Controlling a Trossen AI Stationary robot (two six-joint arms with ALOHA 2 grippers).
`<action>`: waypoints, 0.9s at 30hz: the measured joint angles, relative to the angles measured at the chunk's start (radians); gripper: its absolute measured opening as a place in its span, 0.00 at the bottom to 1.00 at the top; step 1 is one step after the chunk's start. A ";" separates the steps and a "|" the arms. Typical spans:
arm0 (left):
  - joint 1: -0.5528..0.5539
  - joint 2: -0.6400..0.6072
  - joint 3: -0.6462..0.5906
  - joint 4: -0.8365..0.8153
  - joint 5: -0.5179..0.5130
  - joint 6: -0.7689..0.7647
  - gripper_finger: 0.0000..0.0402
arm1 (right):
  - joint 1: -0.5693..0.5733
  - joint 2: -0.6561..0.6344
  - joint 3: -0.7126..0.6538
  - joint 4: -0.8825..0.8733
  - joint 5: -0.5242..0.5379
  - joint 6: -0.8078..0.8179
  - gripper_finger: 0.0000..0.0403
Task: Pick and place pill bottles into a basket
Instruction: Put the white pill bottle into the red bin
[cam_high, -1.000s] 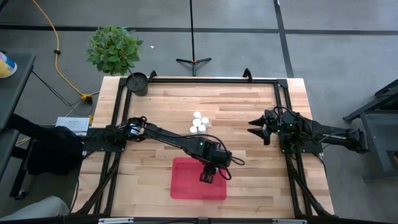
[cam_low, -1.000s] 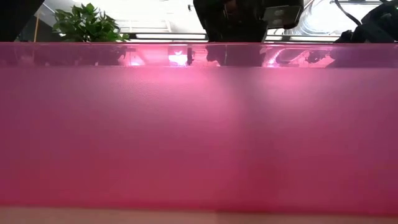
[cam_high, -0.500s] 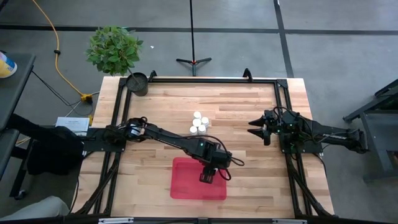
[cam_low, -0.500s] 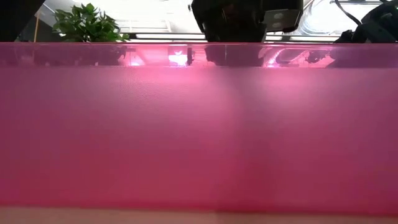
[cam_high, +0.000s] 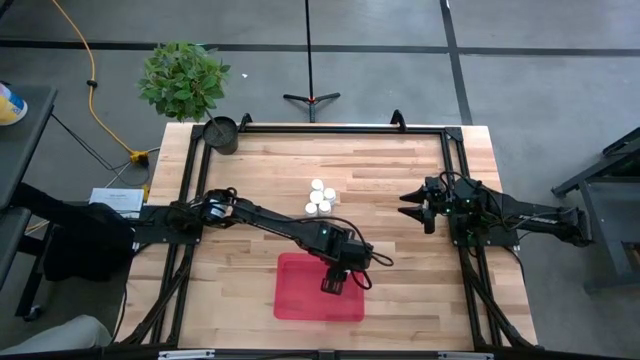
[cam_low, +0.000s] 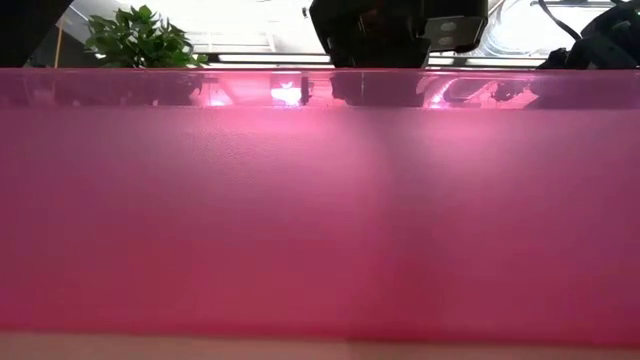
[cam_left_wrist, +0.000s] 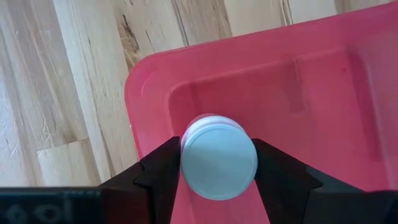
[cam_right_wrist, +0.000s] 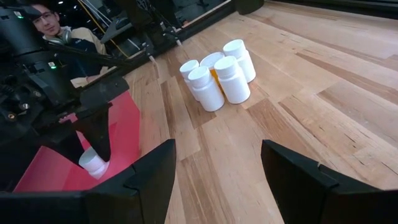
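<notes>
The red basket lies near the table's front edge; its wall fills the low view. My left gripper points down into the basket's right part, slightly open. A pill bottle with a white cap stands upright on the basket floor between its fingers; the right wrist view shows the same bottle. Several more pill bottles stand bunched on the wood at the table's middle. My right gripper waits open at the table's right side. My left gripper's two fingers come from above and stand close against opposite sides of the bottle's white cap. Whether they still touch it I cannot tell. The bottle stands upright with its bottom on the basket floor.
A dark round pot sits at the table's far left corner, with a green plant beyond it. Black frame rails run along the table's edges. A person shows beyond the table in the right wrist view.
</notes>
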 joint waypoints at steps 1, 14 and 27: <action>0.000 0.000 0.000 0.000 0.000 0.000 0.57 | 0.000 0.000 0.000 0.000 0.000 0.000 0.56; 0.000 -0.002 0.006 0.006 -0.003 0.000 0.57 | 0.000 0.000 0.000 0.000 0.000 0.000 0.56; 0.000 -0.004 0.196 -0.080 -0.078 0.032 0.57 | 0.000 0.000 0.000 0.000 0.000 0.000 0.56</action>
